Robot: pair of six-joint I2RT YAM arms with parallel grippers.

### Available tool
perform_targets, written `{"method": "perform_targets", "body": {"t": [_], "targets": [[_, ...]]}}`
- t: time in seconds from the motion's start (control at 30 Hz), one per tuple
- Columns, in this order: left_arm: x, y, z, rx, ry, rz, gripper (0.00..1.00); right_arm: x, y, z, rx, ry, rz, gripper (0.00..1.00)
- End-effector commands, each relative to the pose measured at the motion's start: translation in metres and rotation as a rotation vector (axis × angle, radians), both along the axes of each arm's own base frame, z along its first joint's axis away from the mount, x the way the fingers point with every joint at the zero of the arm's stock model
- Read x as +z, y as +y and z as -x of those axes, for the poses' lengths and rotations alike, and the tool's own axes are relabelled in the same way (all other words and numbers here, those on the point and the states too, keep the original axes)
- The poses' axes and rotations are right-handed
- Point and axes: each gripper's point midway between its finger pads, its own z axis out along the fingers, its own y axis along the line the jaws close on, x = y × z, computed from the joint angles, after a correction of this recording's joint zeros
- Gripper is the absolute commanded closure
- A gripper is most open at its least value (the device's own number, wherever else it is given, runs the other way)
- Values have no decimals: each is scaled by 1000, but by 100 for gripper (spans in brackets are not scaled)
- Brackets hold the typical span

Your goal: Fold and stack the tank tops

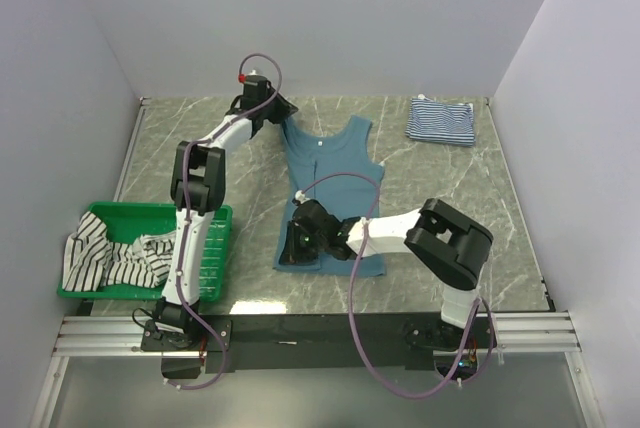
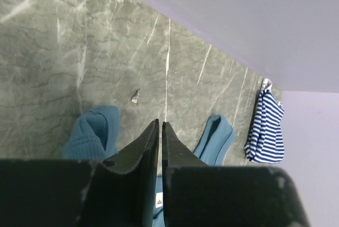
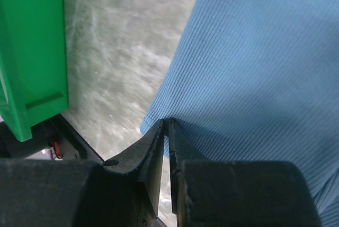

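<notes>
The plain teal-blue tank top (image 1: 330, 173) lies flat mid-table, straps toward the back. My right gripper (image 1: 298, 238) is shut on its near left hem corner (image 3: 175, 111), where the cloth puckers at the fingertips. My left gripper (image 1: 272, 110) is at the far left strap (image 2: 94, 131). Its jaws are shut, and the strap lies bunched beside the left finger with no cloth showing between the tips. The other strap (image 2: 214, 138) lies to the right. The navy-and-white striped top (image 1: 442, 120) sits folded at the back right. The black-and-white striped top (image 1: 110, 256) is heaped in the basket.
The green plastic basket (image 1: 205, 248) stands at the near left, close to my left arm and beside the right gripper; it also shows in the right wrist view (image 3: 32, 52). Grey walls close in the back and sides. The table's front edge runs just below the hem.
</notes>
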Motion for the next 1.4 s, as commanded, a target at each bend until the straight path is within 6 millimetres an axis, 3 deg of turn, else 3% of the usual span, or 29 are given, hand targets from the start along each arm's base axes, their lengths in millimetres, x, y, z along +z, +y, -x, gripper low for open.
{"method": "perform_targets", "body": {"t": [0.0, 0.2, 0.3, 0.43, 0.47, 0.5, 0.57, 0.6, 0.63, 0.67, 0.7, 0.73, 0.77, 0.8, 0.83, 0.87, 0.9, 0.93, 1.07, 1.13, 1.2, 1.37], "targets": [[69, 9, -11, 10, -117, 31, 87, 5, 25, 12, 64, 14, -31, 85], [121, 42, -7, 46, -163, 35, 80, 30, 52, 5, 101, -25, -78, 84], [167, 52, 5, 43, -210, 14, 72, 51, 48, -11, 80, -67, -110, 73], [201, 59, 29, 57, -221, 0, 68, 93, 11, -35, -17, -151, -148, 59], [188, 61, 37, 67, -180, -6, 68, 102, -7, -51, -74, -176, -145, 57], [204, 61, 49, 74, -194, 0, 68, 117, -29, -53, -114, -199, -149, 56], [187, 53, 70, 75, -126, -33, 68, 130, -63, -70, -213, -232, -143, 55], [196, 54, 81, 98, -132, -50, 69, 133, -99, -83, -302, -230, -116, 53], [192, 38, 95, 72, -121, -61, 69, 134, -120, -95, -361, -242, -91, 52], [169, 32, 111, 60, -71, -78, 70, 132, -138, -103, -405, -247, -65, 52], [162, 23, 123, 47, -53, -83, 71, 135, -172, -125, -500, -255, -43, 52], [173, 0, 146, -5, -75, -78, 71, 129, -189, -129, -526, -242, -7, 52], [150, -10, 165, -33, -32, -102, 71, 128, -199, -134, -536, -229, -9, 52], [156, -21, 182, -58, -46, -109, 71, 122, -229, -151, -614, -215, 20, 52], [151, -49, 206, -132, -46, -126, 71, 119, -240, -157, -632, -213, 40, 52], [132, -58, 225, -168, -4, -152, 71, 111, -250, -164, -646, -189, 51, 52], [132, -68, 241, -202, -9, -158, 71, 107, -258, -170, -663, -184, 58, 52], [125, -94, 268, -277, -6, -172, 71, 102, -276, -179, -694, -180, 69, 52], [78, -128, 335, -406, 67, -235, 69, 77, -280, -198, -646, -133, 82, 51], [67, -146, 359, -461, 79, -218, 68, 75, -277, -205, -617, -139, 80, 50], [48, -152, 374, -489, 109, -233, 68, 70, -277, -214, -619, -142, 91, 49], [33, -185, 417, -609, 122, -260, 62, 54, -278, -236, -620, -118, 128, 46]]}}
